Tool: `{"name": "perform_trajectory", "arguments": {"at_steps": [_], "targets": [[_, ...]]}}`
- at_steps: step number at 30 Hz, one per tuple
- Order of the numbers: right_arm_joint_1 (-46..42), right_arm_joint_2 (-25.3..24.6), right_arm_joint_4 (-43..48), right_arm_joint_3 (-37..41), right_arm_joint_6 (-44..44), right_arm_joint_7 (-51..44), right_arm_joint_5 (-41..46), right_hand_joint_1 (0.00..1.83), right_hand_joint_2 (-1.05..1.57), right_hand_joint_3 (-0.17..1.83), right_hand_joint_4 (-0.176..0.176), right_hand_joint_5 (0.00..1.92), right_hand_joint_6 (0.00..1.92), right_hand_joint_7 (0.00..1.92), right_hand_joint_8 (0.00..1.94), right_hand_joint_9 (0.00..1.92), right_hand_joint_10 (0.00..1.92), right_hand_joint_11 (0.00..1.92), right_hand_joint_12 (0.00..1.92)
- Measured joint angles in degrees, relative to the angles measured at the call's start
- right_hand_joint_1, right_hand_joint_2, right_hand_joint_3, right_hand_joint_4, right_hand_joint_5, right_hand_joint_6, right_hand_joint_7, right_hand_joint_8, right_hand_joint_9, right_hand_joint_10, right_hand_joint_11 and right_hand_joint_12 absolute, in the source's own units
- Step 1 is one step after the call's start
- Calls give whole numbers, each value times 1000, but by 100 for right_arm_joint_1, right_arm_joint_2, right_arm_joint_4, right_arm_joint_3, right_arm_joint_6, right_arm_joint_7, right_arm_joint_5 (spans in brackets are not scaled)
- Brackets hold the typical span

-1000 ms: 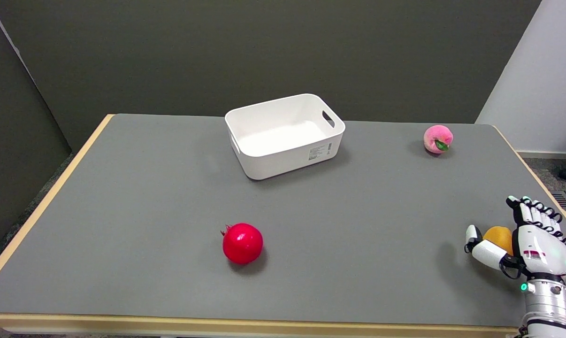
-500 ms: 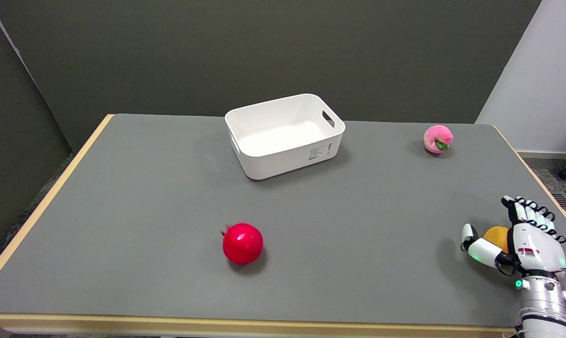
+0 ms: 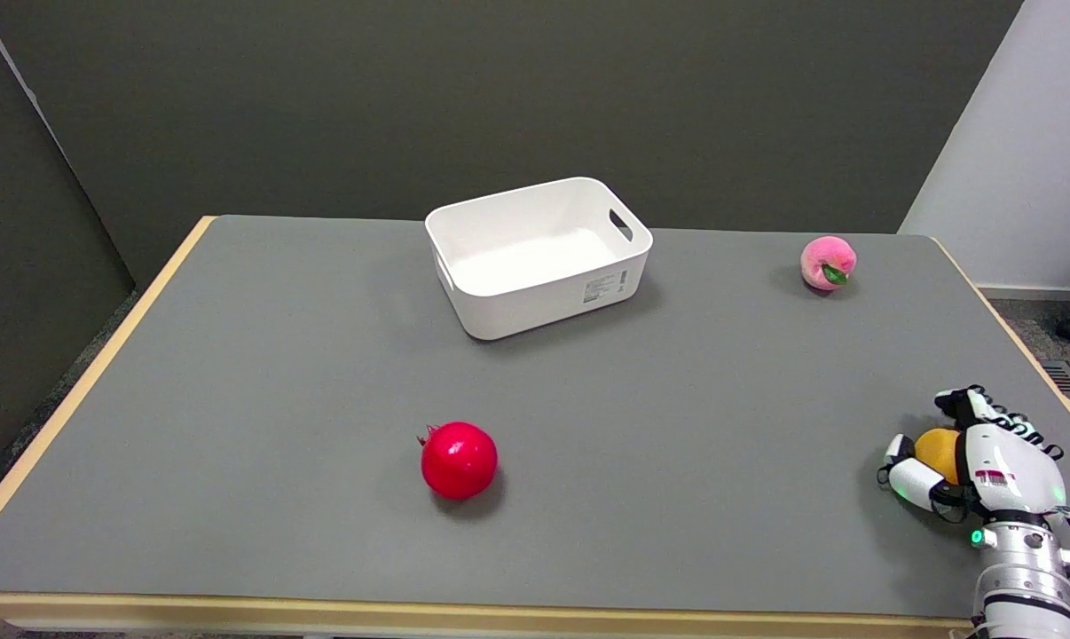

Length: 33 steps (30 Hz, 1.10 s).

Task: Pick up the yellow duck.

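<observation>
The grey table (image 3: 322, 399) with its pale wooden edge fills most of the head view, set against a dark wall. On it, toward twelve o'clock from the table's middle, stands a white bin (image 3: 539, 288) — rectangular, turned slightly askew, with a handle cut-out in its right end wall and a small label on its near side. At about five o'clock, close to the table's right edge and near its front, the right hand (image 3: 979, 453) reaches in from the lower right on a white arm with a silver wrist; its fingers are curled around the yellow duck (image 3: 936, 448), thumb at the left side and the other fingers over the top and far side, so the hand is gripping the duck. Only a rounded yellow-orange part of the duck shows between the fingers, and whether it touches the table cannot be told. A glossy red pomegranate (image 3: 458, 459) lies at about seven o'clock, well apart from the hand. Smallest in view, a pink peach (image 3: 827, 263) with a green leaf sits at two o'clock near the far right corner.
</observation>
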Motion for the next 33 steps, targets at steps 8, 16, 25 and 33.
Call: {"name": "perform_trajectory", "arguments": {"at_steps": [8,16,25,33], "targets": [[42,-16,-105,8,-13,5,-106,966,1176,398,-144,570,1673,414,1905,646,1914,169,1921],[97,-35,-172,18,-17,5,-211,798,1112,675,4,520,1890,420,1941,834,1921,533,1921],[176,2,-52,106,107,74,-533,775,1174,603,-15,472,1921,589,1941,1082,1921,877,1921],[331,118,308,275,174,146,-1113,788,1161,624,-27,479,1921,639,1941,1139,1921,960,1921]]}}
